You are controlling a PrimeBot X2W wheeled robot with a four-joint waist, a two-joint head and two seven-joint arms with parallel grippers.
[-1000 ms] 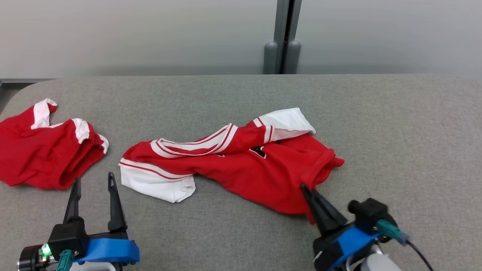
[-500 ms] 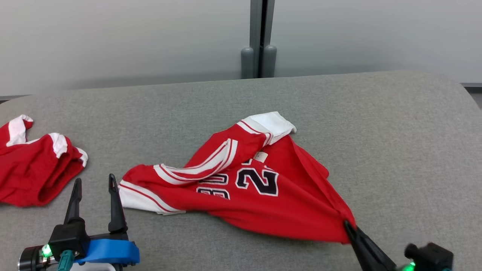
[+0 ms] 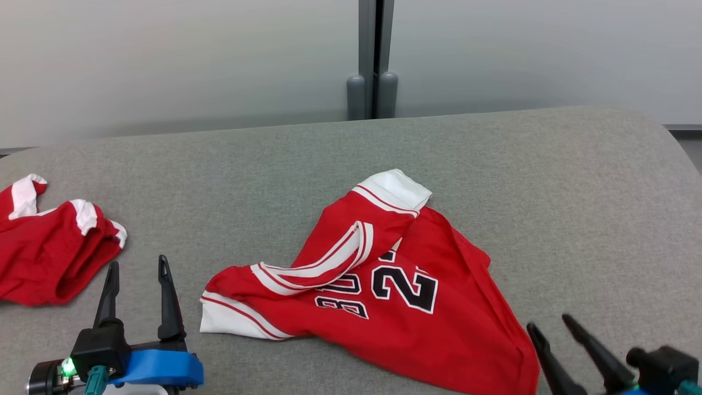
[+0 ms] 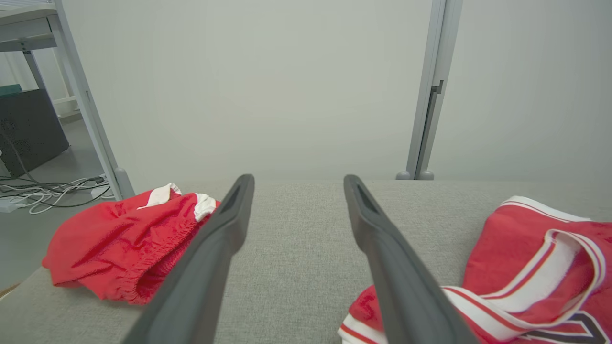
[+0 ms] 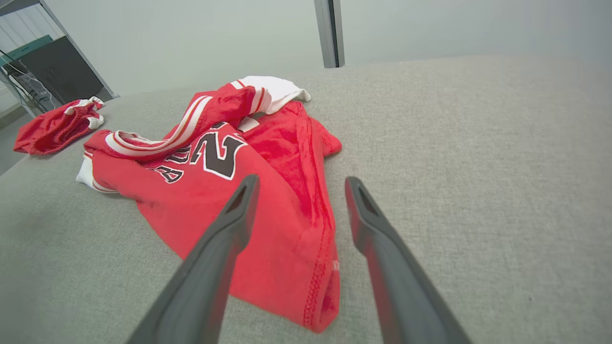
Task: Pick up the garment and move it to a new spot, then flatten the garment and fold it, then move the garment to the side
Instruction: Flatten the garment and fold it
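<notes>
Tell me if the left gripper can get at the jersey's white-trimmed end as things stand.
Probably yes. The left gripper is open, and only bare grey surface lies between it and the jersey's white-trimmed end just to its right.

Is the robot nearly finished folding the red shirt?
Not nearly. Done: the red jersey has been dragged to a new spot on the grey surface, and the right gripper has just let go, open by its corner. In hand: nothing; the left gripper is open too. Left: the jersey is still crumpled, so flattening, folding and moving it aside.
</notes>
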